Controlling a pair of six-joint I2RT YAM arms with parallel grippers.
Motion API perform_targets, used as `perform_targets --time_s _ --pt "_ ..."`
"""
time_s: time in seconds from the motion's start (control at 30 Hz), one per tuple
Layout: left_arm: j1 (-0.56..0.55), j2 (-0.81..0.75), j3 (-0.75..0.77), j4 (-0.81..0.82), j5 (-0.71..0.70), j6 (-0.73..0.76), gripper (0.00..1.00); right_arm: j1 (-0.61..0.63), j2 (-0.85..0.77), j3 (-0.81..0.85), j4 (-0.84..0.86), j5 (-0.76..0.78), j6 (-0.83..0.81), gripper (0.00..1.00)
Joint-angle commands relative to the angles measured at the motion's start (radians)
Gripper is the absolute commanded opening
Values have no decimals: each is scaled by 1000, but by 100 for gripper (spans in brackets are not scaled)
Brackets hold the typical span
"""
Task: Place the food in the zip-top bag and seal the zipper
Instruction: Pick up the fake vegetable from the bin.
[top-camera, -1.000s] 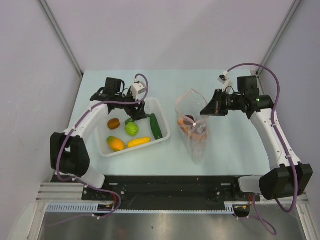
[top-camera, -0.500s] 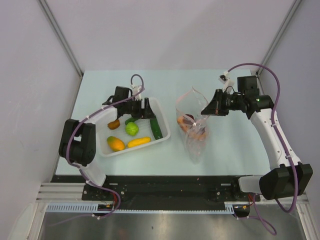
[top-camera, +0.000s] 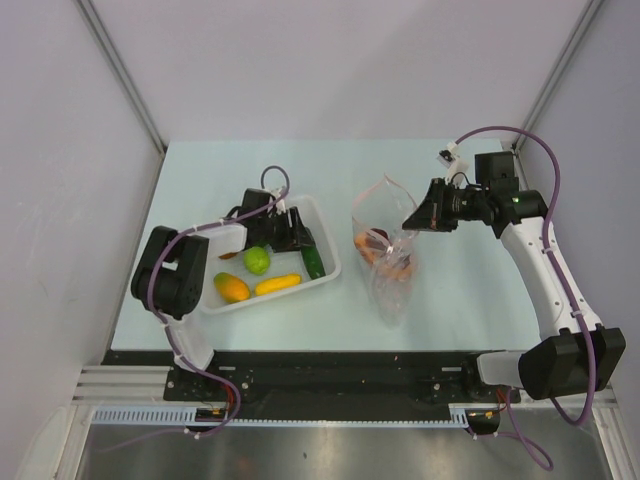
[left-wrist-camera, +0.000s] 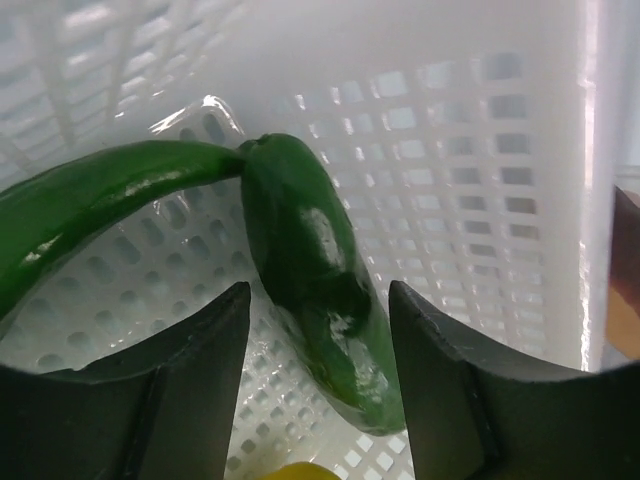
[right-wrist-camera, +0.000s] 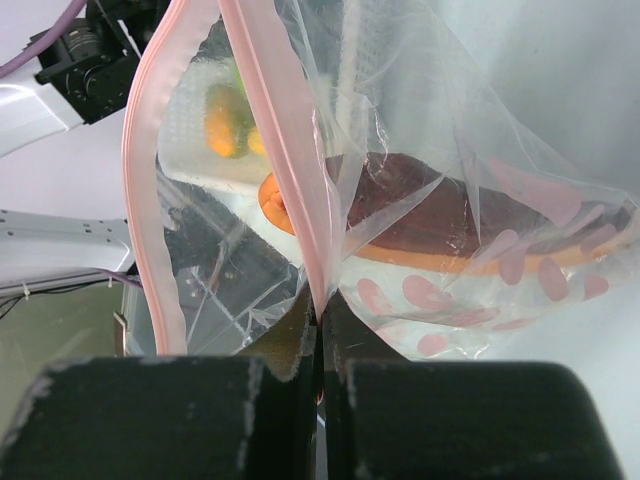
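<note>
Two risks loom: the left gripper (left-wrist-camera: 318, 300), open astride the dark green cucumber (left-wrist-camera: 300, 250) inside the basket (top-camera: 272, 296), may squirt that glossy piece sideways, and the right gripper (right-wrist-camera: 320, 330), pinched shut on the zipper (right-wrist-camera: 290, 170) of the zip-top bag (top-camera: 392, 270) beside the basket, could let the mouth sag.

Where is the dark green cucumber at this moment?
Left wrist view: the cucumber lies in the white basket by its right wall, inside the open left gripper, its far end meeting the pepper.
</note>
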Motion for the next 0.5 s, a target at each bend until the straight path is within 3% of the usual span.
perform_targets --time_s 0.0,0.23,0.33,0.47 --pt "4 24 8 59 10 -65 61 -2 -3 38 10 0 -29 0" --pt "56 -141 -50 139 109 -91 26 0 -3 38 5 -6 -55 0" --pt "65 -265 -22 79 103 -17 17 9 -1 39 11 -18 -56 0" --pt "64 -425 31 62 82 61 13 38 -9 39 56 -18 -27 0"
